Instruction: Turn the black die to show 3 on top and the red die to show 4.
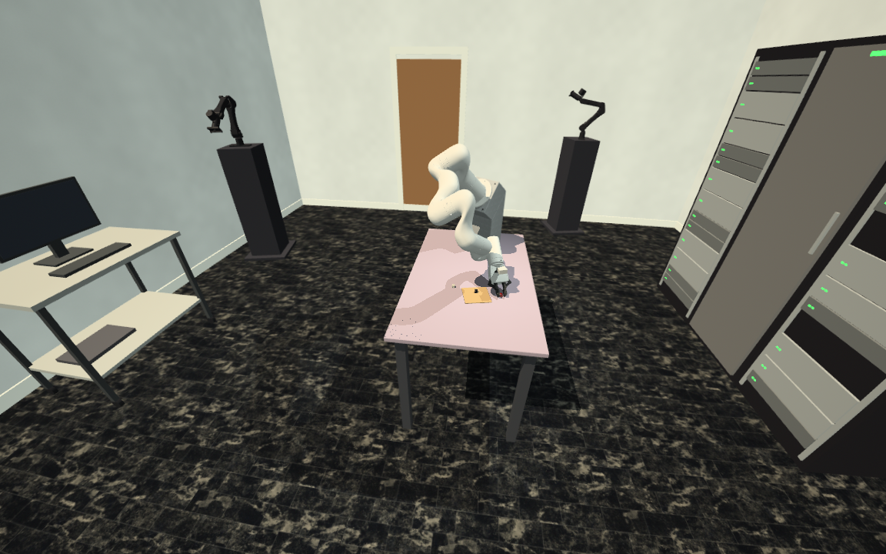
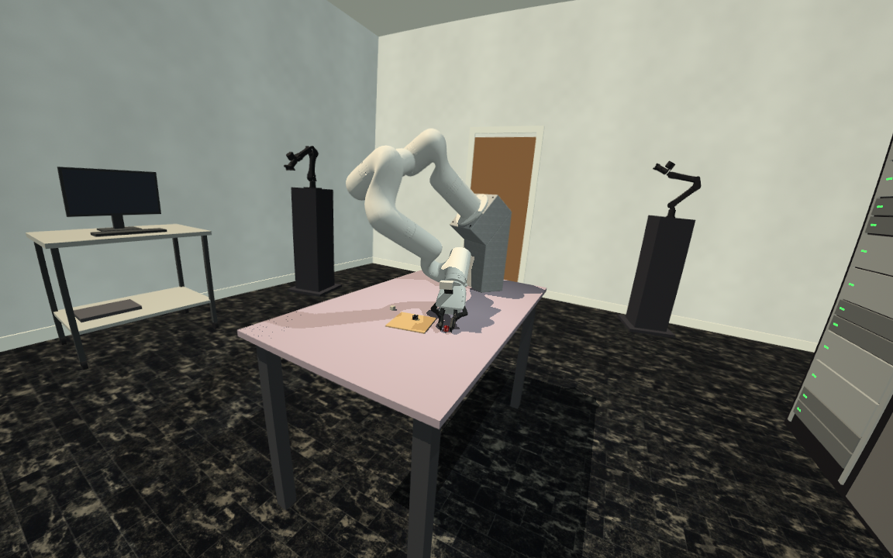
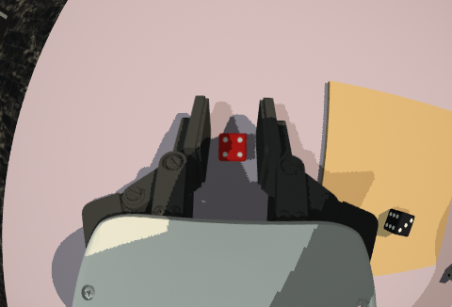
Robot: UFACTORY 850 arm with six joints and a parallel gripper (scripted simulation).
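On the pink surface, left of the jaws, lies the orange mat bearing the black die; the white die sits beyond it, farther left. The red die, four pips facing the wrist camera, lies off the mat between the parted, released jaws, a gap showing on either side.

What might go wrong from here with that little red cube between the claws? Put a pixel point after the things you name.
The red die (image 1: 501, 295) (image 2: 446, 328) (image 3: 233, 147) shows four dots up, but sits on the table beside the yellow mat (image 1: 471, 299) (image 2: 401, 325) (image 3: 372, 133). The gripper (image 1: 501, 292) (image 2: 446, 325) (image 3: 234, 115) stands open around it. Carrying it over might tip it onto another number. The black die (image 1: 475, 291) (image 2: 415, 317) (image 3: 398, 222) is already on the mat, so a careless approach could knock it or leave the red one on top of it.
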